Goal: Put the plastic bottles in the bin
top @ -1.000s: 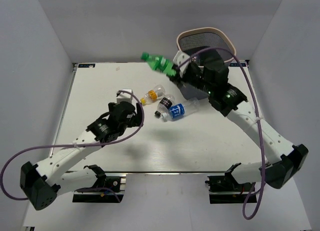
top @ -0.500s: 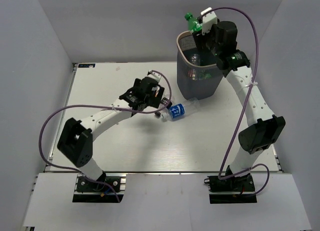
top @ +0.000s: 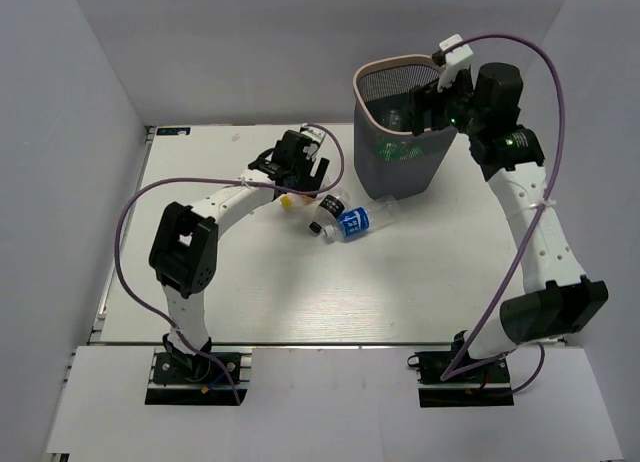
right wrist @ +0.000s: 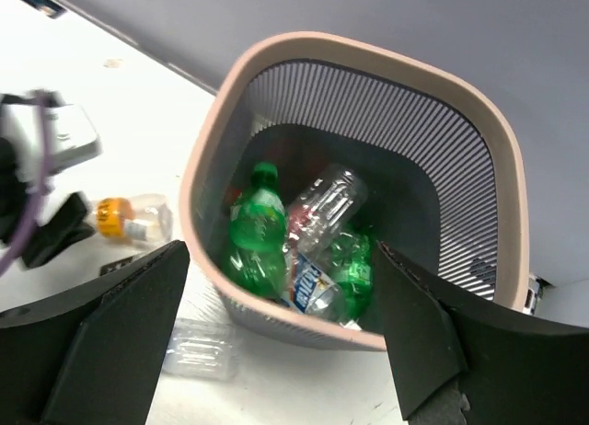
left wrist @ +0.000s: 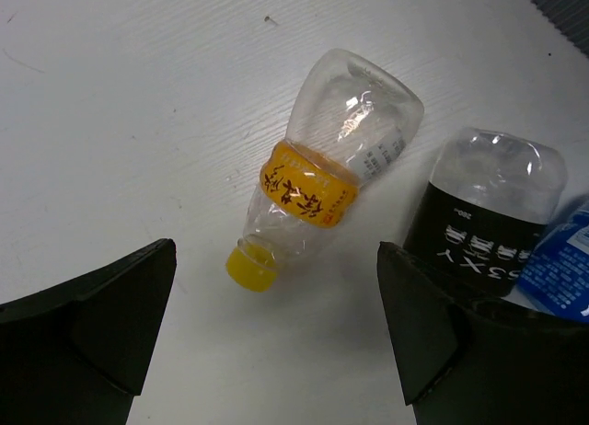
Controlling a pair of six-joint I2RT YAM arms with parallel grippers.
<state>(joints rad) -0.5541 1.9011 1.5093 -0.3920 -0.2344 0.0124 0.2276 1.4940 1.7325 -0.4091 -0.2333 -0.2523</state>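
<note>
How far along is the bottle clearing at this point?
Done: several plastic bottles, two green, lie inside the dark grey mesh bin. In hand: nothing; the right gripper hangs open above it, the left gripper open over the yellow-capped clear bottle. Left: that one, the black-labelled bottle and the blue-labelled bottle.

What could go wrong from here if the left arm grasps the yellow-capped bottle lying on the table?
1. The clear plastic bottle with yellow cap and orange label lies on its side ahead of the open left fingers; being round, it might roll away as they close.
2. The clear black-labelled bottle lies close beside it, so a finger could shove it.
3. The open right fingers hang above the dark grey mesh bin; withdrawing low might clip its rim.
</note>
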